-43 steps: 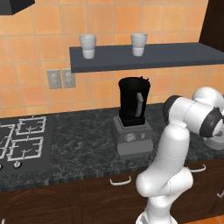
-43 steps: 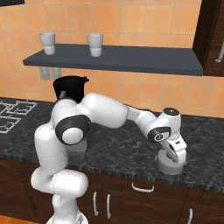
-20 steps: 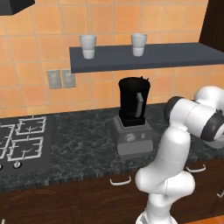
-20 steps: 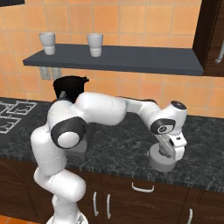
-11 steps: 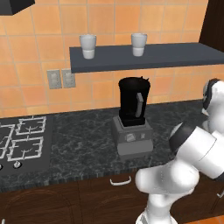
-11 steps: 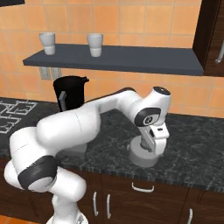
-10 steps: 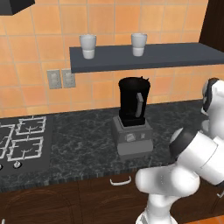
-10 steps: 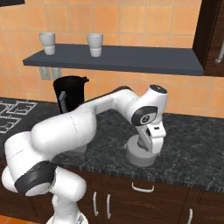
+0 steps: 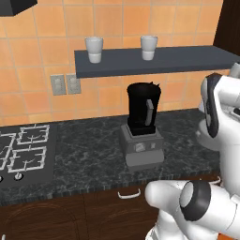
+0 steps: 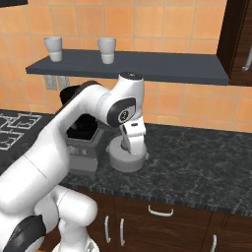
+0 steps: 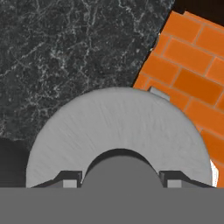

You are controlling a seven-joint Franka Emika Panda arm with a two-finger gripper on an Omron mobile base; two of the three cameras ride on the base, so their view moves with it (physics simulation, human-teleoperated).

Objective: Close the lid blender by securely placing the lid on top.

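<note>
**One lid in my grip, lifted beside the blender**

Two pale cups (image 9: 94, 49) stand on the dark wall shelf (image 9: 154, 61) above everything, and at the far left of the black stone counter (image 9: 89, 154) sits the gas hob (image 9: 26, 152). Right of the hob, roughly under the shelf, the blender (image 9: 142, 126) stands upright on the counter: black jar with its grey side handle, on a boxy grey base with the dial facing front. Its top is open, no lid on it. From the right base camera my arm crosses in front of the blender, and just to its right my gripper (image 10: 132, 145) points down with the lid (image 10: 128, 158) held under it, the grey disc level, near the jar but apart from it. Along my hand, the lid (image 11: 118, 135) fills the lower frame, my two fingertips (image 11: 69, 178) closed on either side of its darker centre knob, counter and orange tile beyond
</note>
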